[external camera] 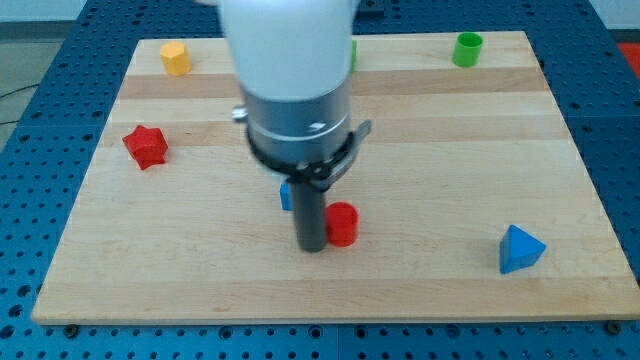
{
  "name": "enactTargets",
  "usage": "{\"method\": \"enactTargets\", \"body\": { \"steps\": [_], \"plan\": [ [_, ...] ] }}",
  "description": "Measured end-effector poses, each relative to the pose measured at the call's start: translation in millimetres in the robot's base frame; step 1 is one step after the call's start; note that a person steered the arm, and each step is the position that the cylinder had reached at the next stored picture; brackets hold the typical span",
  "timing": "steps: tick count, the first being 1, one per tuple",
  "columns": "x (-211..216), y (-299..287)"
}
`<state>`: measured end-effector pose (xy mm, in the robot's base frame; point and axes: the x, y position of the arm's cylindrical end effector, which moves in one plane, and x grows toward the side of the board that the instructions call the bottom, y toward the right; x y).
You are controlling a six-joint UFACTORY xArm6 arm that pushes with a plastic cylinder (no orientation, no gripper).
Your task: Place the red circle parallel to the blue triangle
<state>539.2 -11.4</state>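
Note:
The red circle (343, 224), a short red cylinder, stands on the wooden board a little below the middle. The blue triangle (519, 250) lies near the board's lower right corner. My tip (313, 247) rests at the red circle's left side, touching it or nearly so. The arm's wide body hides the board's upper middle.
A blue block (285, 195) is partly hidden behind the rod, just left of it. A red star (146, 146) lies at the left, a yellow block (175, 58) at the top left, a green cylinder (466, 49) at the top right. A green sliver (354, 54) peeks from behind the arm.

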Motion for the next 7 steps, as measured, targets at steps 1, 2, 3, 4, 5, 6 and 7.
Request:
{"method": "enactTargets", "body": {
  "steps": [1, 2, 3, 4, 5, 6, 7],
  "plan": [
    [3.3, 29.0],
    [-27.7, 69.9],
    [-69.2, 103.9],
    [-98.7, 129.9],
    [-115.3, 116.9],
    [-128.3, 144.0],
    [-129.4, 169.3]
  ]
}}
